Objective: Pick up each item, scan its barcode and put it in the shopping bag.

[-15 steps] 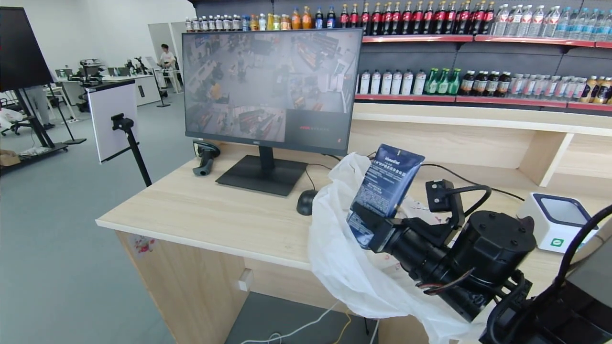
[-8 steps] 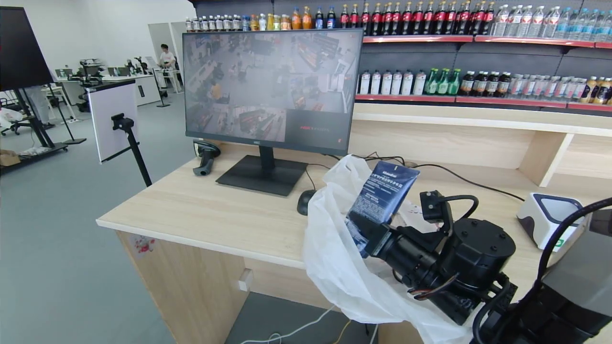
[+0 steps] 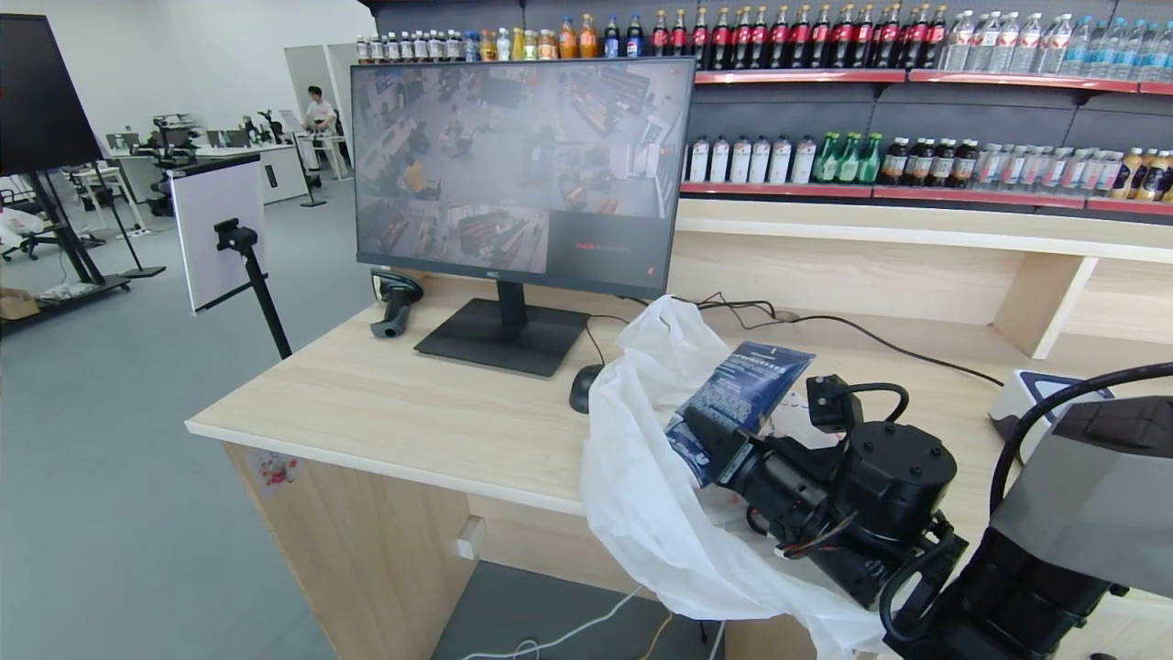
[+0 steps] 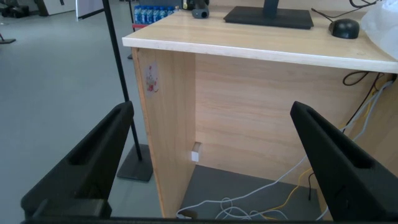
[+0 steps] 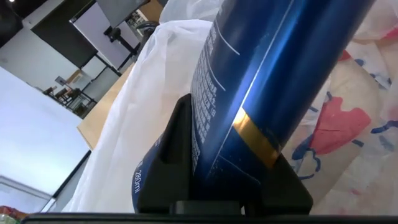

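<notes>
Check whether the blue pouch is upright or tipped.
Tipped: the blue pouch leans low over the open shopping bag, clamped in the right gripper.

Bottle-lined shelves [image 3: 916, 191] stand behind a wooden counter [image 3: 412, 412] on grey floor [image 3: 119, 477].

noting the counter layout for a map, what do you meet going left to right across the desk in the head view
handheld scanner, monitor, mouse, shopping bag, white scanner box; the blue pouch overlaps the bag
</notes>
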{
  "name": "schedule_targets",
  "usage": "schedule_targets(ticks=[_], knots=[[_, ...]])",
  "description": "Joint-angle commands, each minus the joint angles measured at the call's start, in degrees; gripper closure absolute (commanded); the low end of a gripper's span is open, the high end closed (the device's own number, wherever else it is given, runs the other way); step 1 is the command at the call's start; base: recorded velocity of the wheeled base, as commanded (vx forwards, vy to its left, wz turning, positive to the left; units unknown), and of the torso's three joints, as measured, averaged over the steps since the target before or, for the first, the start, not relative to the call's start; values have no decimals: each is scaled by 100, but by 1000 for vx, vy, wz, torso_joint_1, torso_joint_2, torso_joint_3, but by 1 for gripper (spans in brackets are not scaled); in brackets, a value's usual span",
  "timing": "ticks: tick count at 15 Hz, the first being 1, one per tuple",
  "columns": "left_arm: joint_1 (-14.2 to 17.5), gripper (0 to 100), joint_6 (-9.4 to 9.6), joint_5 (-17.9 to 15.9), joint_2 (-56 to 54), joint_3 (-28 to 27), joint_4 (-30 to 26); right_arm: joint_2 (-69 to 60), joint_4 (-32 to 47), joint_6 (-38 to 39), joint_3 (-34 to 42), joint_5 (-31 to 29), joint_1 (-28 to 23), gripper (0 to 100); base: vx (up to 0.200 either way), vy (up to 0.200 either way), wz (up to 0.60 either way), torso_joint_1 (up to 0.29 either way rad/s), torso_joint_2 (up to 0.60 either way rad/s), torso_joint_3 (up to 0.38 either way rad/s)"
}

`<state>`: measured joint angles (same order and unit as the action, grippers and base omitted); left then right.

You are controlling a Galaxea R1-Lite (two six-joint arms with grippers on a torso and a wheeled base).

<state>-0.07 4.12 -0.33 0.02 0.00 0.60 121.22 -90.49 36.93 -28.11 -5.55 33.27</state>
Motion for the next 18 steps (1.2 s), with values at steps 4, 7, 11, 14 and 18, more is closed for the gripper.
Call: schedule_targets(ticks=[4,7,11,14,18], knots=[[-1,0,1,-2,-2,0,2,112,49,-36,25,-8,-110,100,0,0,0,0,0,0],[-1,0,1,-2,-2,0,2,77,49,-71,25,-8,-145,0,0,0,0,0,0,0],[-1,0,-8,-2,-2,0,-16,-64,49,-414,7,-17,-189,0,0,0,0,0,0,0],[-1,0,-8,-2,-2,0,-16,-143,49,-652,-98,-8,-453,0,0,0,0,0,0,0],[-1,0,-8,-2,-2,0,-16,-257,49,-1152,-555,-8,-919,0,0,0,0,0,0,0]])
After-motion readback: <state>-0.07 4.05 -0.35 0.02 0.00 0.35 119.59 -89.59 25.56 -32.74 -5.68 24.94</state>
